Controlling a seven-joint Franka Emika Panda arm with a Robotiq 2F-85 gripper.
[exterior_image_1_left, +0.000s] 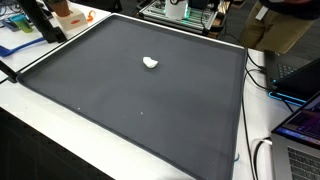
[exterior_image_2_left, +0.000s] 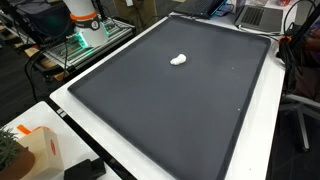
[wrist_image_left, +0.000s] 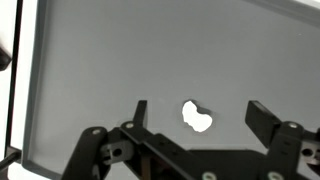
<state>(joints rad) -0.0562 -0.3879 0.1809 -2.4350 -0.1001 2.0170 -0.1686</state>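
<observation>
Small smooth white lump (wrist_image_left: 197, 117), long axis slanting in wrist view, on matte dark mat (wrist_image_left: 100, 60); pincer (wrist_image_left: 198, 107) apart.

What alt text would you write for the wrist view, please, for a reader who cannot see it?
A small white lump lies on a dark grey mat, framed from above by the spread fingers of the open gripper, which does not touch it. A pale strip borders the mat on the left.
</observation>
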